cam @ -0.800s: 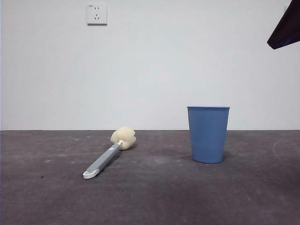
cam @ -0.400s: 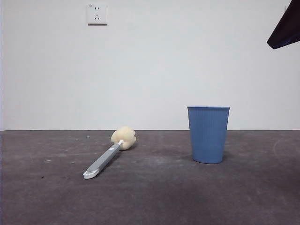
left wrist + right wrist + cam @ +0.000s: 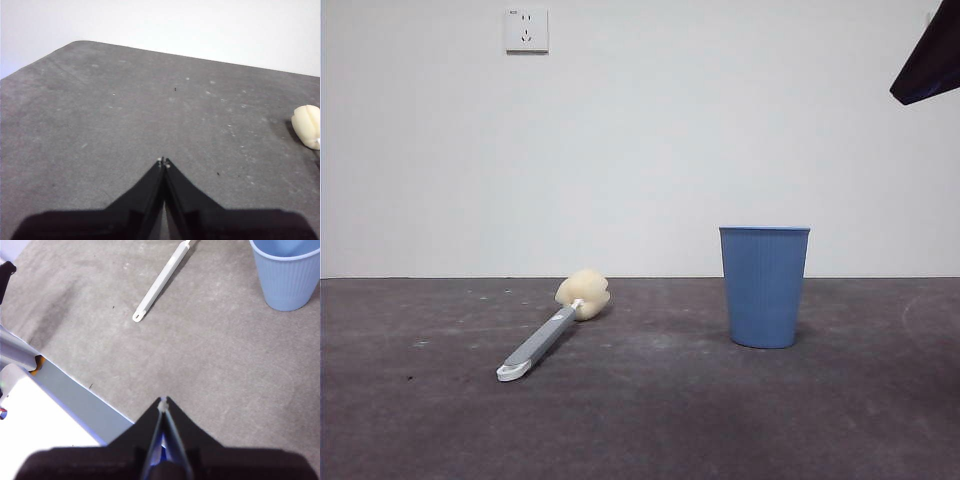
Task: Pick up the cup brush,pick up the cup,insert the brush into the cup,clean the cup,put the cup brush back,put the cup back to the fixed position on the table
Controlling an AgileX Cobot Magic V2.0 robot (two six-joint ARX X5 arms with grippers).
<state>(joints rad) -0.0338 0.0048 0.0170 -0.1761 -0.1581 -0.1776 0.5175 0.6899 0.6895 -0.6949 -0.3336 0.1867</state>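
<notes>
Lying flat on the table [image 3: 740,420], the cup brush [image 3: 552,330] sits left of centre, sponge head toward the far wall, while the cup [image 3: 764,287] stands upright well apart to its right. Both the left gripper [image 3: 163,161] and right gripper [image 3: 163,401] hover above bare table, jaws pressed together, holding nothing.

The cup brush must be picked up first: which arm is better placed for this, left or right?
Probably left. The left claw, shut, hangs above the table with the cup brush sponge head well ahead and to its right. The right claw, also shut, sees the handle farther off, with the cup nearer.
</notes>
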